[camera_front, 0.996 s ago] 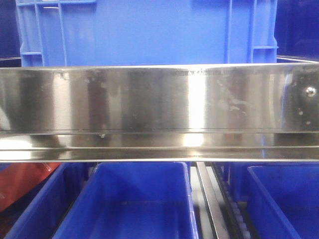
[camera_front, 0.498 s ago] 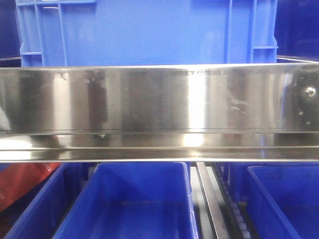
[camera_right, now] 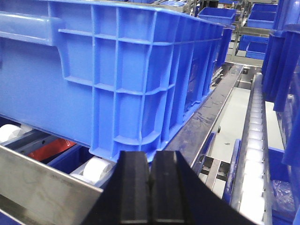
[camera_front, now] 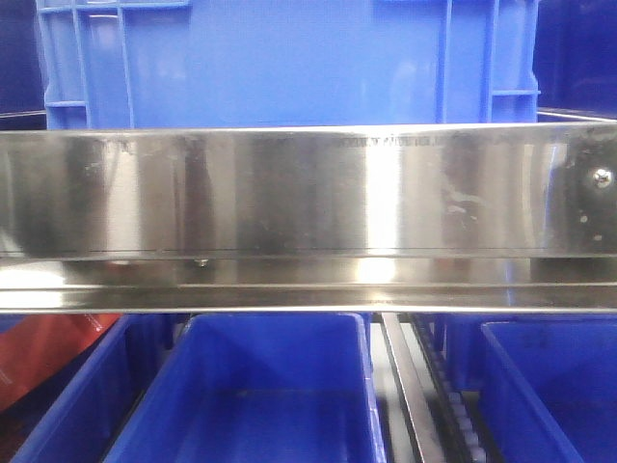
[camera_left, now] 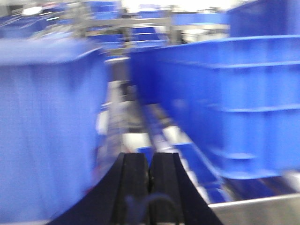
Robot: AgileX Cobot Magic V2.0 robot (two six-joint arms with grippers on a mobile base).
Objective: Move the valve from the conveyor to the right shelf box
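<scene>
No valve shows in any view, and the dark grey conveyor belt is out of view. My left gripper (camera_left: 150,161) is shut and empty; its view is motion-blurred and looks down a gap between blue crates (camera_left: 234,103). My right gripper (camera_right: 149,159) is shut and empty, just in front of the lower corner of a large blue crate (camera_right: 117,70) on the shelf. In the front view several open blue shelf boxes sit below a steel beam, one in the middle (camera_front: 270,386) and one at the right (camera_front: 554,386); no gripper shows there.
A polished steel shelf beam (camera_front: 308,217) crosses the front view, with a large blue crate (camera_front: 289,63) above it. A red object (camera_front: 43,357) lies at lower left. White rollers (camera_right: 98,168) and a roller track (camera_right: 255,131) flank the crate by the right gripper.
The front view has shifted slightly: the upper blue crate now sits a little further right in the picture. The shelf boxes look the same.
</scene>
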